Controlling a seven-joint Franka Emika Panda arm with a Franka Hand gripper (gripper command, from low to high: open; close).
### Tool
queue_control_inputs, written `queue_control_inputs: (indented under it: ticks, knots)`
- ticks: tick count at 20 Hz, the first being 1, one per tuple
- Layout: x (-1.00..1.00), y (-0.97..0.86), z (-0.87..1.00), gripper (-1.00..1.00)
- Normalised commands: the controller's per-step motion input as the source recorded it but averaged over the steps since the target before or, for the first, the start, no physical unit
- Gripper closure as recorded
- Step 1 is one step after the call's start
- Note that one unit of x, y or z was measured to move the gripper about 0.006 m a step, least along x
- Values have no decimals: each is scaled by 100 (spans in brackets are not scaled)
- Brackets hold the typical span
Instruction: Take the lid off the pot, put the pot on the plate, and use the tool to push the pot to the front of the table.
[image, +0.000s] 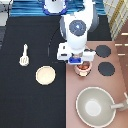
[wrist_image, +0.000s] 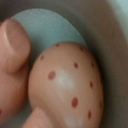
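My gripper (image: 81, 62) hangs straight over the small pink-tan pot (image: 84, 70), which stands on the brown stove panel between the table and the burners. The hand covers only the far edge of the pot, and its reddish contents show. No lid is seen on the pot under the hand. The wrist view is filled from very close by a pink rounded shape with red dots (wrist_image: 65, 82). The cream-beige plate (image: 45, 75) lies bare on the black table (image: 30, 100), to the exterior view's left of the pot. Further left lies the cream-white tool (image: 24, 55).
A large grey pan (image: 95, 105) with a long handle sits on the stove panel at the exterior view's bottom right. Two black burners (image: 103, 51) (image: 106, 69) lie to the right of the pot. A white-and-blue object (image: 54, 6) stands at the top edge.
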Motion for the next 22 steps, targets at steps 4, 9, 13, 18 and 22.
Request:
queue_control_inputs:
  ticks: [4,9,13,18,22]
  knots:
    - [24,0,-5,100]
    - [23,0,-12,100]
    - [30,0,-3,100]
    - [28,1,0,100]
    - [22,4,0,100]
